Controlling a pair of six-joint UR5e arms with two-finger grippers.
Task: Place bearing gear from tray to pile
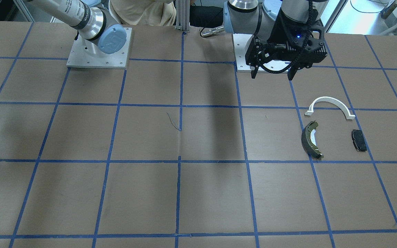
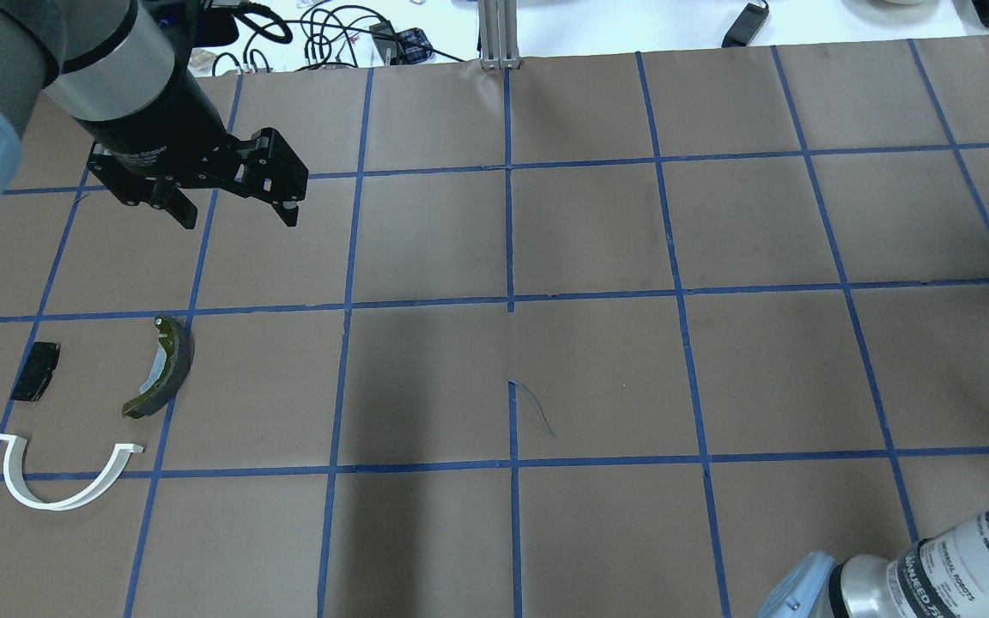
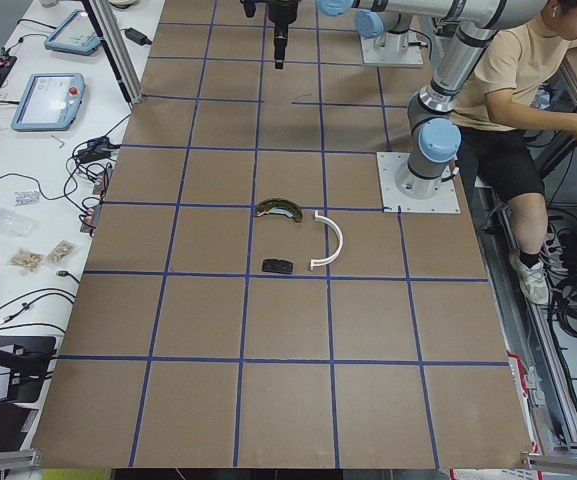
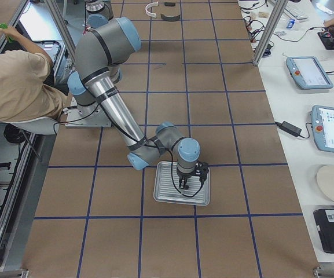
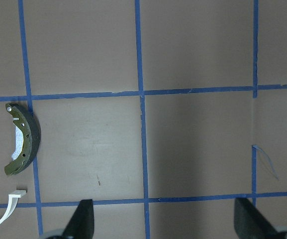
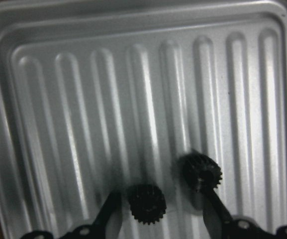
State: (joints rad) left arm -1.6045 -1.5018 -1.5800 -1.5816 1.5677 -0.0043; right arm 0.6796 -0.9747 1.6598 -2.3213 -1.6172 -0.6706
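Poised, jaws wide and empty, right pincer (image 6: 159, 199) brackets a gear (image 6: 145, 203) on the tray (image 6: 58, 124); small, stiff, probably slick, so I'd pinch across the teeth.

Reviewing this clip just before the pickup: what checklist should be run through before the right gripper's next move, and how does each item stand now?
1. Right gripper open over the tray: ok.
2. One gear lies between its jaws: ok.
3. Second gear well clear of the jaws: not ok, it lies right by one of them.
4. Jaws low enough to grip the gear: cannot tell.
5. Left gripper out of the way: ok, it is open, empty, and apart from the brake shoe, white arch and black pad.
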